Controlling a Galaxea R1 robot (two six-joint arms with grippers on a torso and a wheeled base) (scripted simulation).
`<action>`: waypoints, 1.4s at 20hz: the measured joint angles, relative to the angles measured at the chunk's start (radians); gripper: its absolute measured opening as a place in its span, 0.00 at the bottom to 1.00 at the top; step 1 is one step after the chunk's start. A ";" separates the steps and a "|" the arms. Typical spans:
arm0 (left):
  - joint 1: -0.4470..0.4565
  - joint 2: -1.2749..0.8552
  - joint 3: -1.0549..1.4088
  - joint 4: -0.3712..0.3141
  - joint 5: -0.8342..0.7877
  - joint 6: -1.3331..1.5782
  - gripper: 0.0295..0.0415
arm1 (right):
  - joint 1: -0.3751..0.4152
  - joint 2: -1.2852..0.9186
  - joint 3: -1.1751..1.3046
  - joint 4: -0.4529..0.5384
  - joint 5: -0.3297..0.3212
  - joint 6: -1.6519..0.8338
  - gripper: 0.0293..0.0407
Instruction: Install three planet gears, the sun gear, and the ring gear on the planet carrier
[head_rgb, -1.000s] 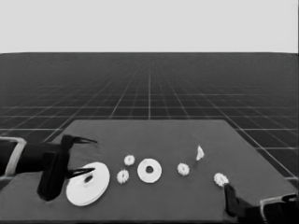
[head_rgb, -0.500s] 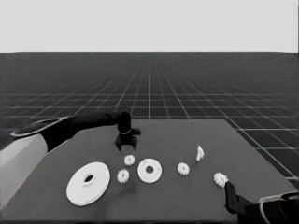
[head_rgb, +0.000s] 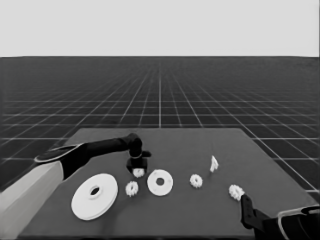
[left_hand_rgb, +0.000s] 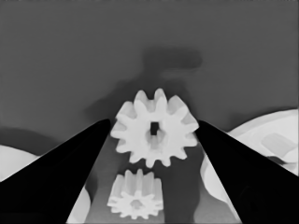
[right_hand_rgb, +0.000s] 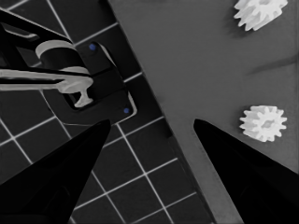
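Dark table (head_rgb: 210, 210) before you, grid floor beyond. Near right corner: right gripper (head_rgb: 246, 210) parked, fingers spread, one gear (head_rgb: 235, 191) just beside it. Near left: larger round part (head_rgb: 94, 195). Mid-table: smaller round part (head_rgb: 160, 182), gears either side. Just behind: left gripper (head_rgb: 138, 169), fingers spread around a planet gear (left_hand_rgb: 154, 128), tips against its teeth.

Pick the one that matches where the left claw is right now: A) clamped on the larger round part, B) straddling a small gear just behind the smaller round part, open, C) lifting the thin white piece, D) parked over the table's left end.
B: the left claw stands over a gear, one finger on each side with no gap showing at the tips, next to the smaller round part.
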 joint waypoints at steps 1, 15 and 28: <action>0.000 -0.001 -0.001 0.000 0.000 0.000 0.47 | 0.000 0.000 0.000 0.000 0.000 0.000 0.81; -0.168 -0.055 0.153 -0.136 0.101 -0.077 0.14 | 0.000 0.000 0.000 0.000 0.000 0.000 0.81; -0.179 0.187 -0.004 -0.142 0.118 -0.160 0.14 | 0.000 0.000 0.000 0.000 0.000 0.000 0.81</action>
